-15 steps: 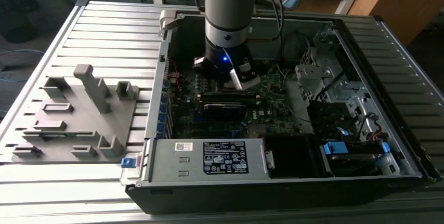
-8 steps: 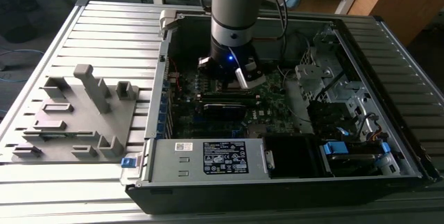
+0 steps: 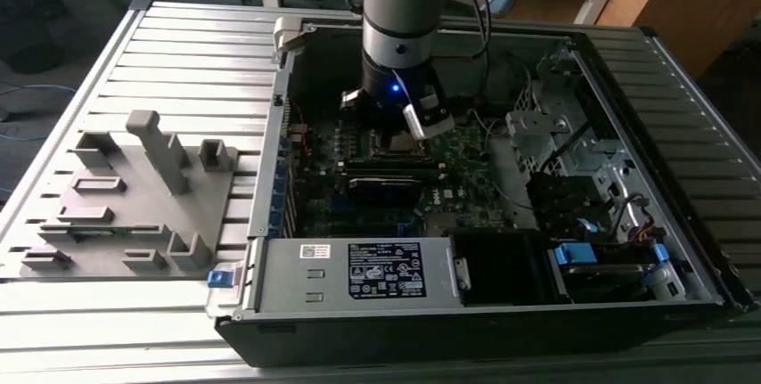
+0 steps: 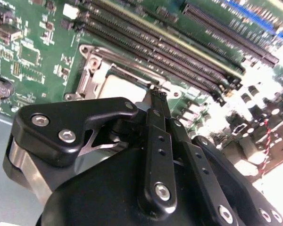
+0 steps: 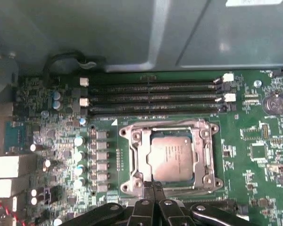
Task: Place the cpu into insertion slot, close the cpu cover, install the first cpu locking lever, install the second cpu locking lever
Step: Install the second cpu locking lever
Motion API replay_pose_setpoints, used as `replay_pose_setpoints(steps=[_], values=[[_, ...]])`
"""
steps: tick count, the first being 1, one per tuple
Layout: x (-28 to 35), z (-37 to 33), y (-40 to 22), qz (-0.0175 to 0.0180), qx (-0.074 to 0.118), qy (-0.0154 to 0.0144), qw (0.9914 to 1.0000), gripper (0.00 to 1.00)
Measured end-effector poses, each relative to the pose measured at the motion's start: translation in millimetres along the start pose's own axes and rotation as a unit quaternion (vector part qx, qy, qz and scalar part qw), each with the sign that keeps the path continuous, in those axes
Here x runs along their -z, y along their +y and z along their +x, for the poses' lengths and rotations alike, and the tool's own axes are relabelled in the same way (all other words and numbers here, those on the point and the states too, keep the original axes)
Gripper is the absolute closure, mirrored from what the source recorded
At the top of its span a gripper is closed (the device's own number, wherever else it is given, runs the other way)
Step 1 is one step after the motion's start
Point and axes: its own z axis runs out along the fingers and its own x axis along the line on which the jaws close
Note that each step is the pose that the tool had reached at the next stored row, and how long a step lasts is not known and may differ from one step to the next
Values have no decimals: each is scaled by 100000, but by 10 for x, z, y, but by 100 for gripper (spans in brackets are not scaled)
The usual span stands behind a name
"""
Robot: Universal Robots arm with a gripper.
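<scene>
In the exterior view the arm reaches down into the open computer case (image 3: 666,250), and the gripper (image 3: 402,139) hangs low over the motherboard (image 3: 464,157), with the socket area directly beneath its tip; a grey fixture tray (image 3: 131,197) lies well apart from it, outside the case. In the second wrist view the gripper (image 4: 156,94) shows its two fingers (image 4: 153,136) pressed together into a single narrow point, with nothing visibly held between them. That point sits at the edge of the insertion slot (image 4: 92,70), touching or just above the thin metal there, which I judge to be a locking lever or the rim of the cpu cover (image 4: 132,70); I cannot tell which. The pale face of the cpu (image 4: 120,87) lies just beyond the fingertips, already seated in the socket. In the first wrist view the gripper (image 5: 153,184) meets the near side of the cpu cover (image 5: 167,123), which appears closed flat around the cpu (image 5: 170,157). The socket lies straight ahead of the fingers, and the long memory slots (image 5: 151,98) run crosswise on its far side. From this I judge the chip placed and the cover down, with the work now at the near frame edge.
</scene>
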Motion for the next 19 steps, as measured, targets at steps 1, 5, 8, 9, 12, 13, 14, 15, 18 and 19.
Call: replay_pose_setpoints(steps=[1,5,8,9,12,13,14,15,18,19], values=[[-4,1,22,14,0,-5,100000,90],[-19,2,106,48,1,-4,100000,90],[-33,-18,166,71,4,0,100000,90],[-38,-29,187,102,6,-2,100000,90],[-48,-99,216,307,2,-17,100000,90],[-50,-126,222,409,7,-22,99999,90],[-52,-151,227,508,10,-29,99999,90],[-53,-165,229,603,13,-32,99998,90],[-54,-200,235,1042,21,-60,99995,90],[-55,-214,236,1218,15,-73,99993,90]])
